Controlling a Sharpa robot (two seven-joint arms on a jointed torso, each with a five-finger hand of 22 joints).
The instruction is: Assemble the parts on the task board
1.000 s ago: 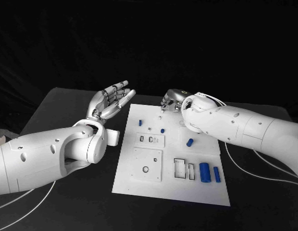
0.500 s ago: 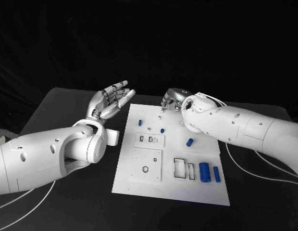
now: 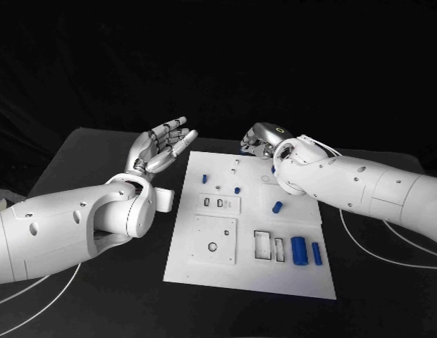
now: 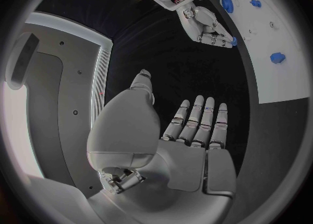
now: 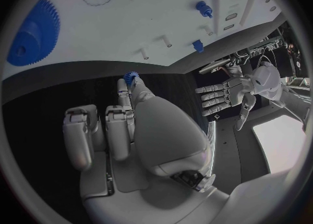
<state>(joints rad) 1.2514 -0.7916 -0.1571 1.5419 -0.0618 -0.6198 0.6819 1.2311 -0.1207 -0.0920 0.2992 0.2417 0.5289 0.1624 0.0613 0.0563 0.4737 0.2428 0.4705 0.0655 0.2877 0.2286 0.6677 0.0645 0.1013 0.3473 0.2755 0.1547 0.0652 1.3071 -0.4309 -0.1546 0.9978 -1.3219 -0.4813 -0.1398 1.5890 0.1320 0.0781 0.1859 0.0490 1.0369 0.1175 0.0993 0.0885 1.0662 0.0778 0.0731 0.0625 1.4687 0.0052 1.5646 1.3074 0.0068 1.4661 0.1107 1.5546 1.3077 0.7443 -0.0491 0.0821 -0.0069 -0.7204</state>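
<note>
The white task board [image 3: 254, 278] lies mid-table. My right hand [image 3: 260, 139] is low at the board's far edge, fingers curled, and pinches a small blue gear [image 5: 132, 78] at its fingertips; the left wrist view shows the gear [image 4: 232, 40] under that hand [image 4: 207, 25]. My left hand [image 3: 163, 148] is raised beside the board's far left corner, palm facing inward, fingers spread and holding nothing. On the board sit a small blue peg [image 3: 205, 178], another [image 3: 238, 190], a blue piece [image 3: 278, 208] and two blue cylinders [image 3: 300, 251] near the right edge. A large blue gear [image 5: 33, 31] lies on the board.
The white block [image 3: 165, 199] off the board's left edge is part of my left wrist. White cables [image 3: 381, 243] trail over the table to the right of the board. Two thin white pins [image 5: 166, 40] stick up near the board's far edge.
My right hand has moved slightly back from the pins at the board's far end, still curled. The left hand has stayed in place.
</note>
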